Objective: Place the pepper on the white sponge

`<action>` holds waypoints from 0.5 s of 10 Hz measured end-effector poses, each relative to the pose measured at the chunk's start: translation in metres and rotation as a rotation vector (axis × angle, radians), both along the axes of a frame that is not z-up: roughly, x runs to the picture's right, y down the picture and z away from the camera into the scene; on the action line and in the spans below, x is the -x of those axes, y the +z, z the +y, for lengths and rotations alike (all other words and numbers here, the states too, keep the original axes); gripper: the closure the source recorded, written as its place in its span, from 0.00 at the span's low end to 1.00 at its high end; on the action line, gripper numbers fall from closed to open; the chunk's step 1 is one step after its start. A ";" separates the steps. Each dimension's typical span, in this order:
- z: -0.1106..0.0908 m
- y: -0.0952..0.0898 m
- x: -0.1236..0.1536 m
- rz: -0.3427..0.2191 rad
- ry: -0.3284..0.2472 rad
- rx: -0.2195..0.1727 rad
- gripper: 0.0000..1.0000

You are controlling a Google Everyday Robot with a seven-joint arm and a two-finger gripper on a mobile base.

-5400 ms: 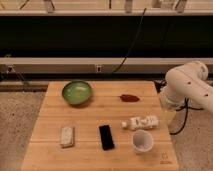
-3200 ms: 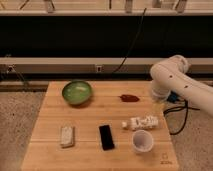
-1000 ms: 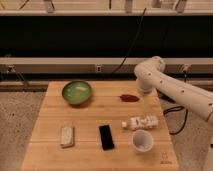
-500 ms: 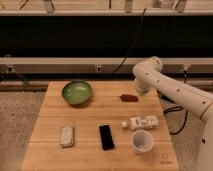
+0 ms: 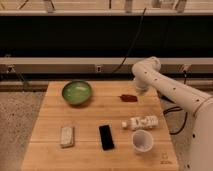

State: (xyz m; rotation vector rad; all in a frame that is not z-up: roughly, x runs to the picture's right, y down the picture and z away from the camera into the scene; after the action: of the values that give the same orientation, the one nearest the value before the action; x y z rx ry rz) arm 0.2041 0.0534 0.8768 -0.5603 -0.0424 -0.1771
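Dark wall panel and dangling cables at the back, wooden desk (image 5: 92, 114) up front. The end effector (image 5: 140, 89) hangs low over the far right part of the desk, spread wide with nothing in it. Compared with a few seconds back, the arm has swung in from the desk's right edge and now sits right next to the pepper (image 5: 128, 98). So I'd say the approach is still under way and the grab comes next.

The pepper lies flat on the wood just beside the end effector, at roughly 8 o'clock from it, and I can't tell if they touch. Going outward, the green bowl (image 5: 77, 92) is at 9 o'clock from the pepper, and the white bottle (image 5: 140, 122) and white cup (image 5: 142, 141) are around 5 o'clock. The white sponge (image 5: 67, 136) is well apart, at about 8 o'clock from the pepper near the front left corner. The black phone (image 5: 106, 137) sits near it, at its 3 o'clock.
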 end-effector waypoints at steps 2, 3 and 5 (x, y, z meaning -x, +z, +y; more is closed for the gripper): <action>0.000 0.006 -0.002 0.001 0.001 0.010 0.20; 0.003 0.011 -0.001 -0.001 -0.003 0.018 0.20; 0.005 0.019 0.003 -0.007 -0.010 0.030 0.20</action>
State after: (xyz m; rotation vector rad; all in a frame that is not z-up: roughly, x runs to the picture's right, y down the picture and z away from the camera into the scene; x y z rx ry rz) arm 0.2007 0.0585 0.8961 -0.5899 -0.0488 -0.1887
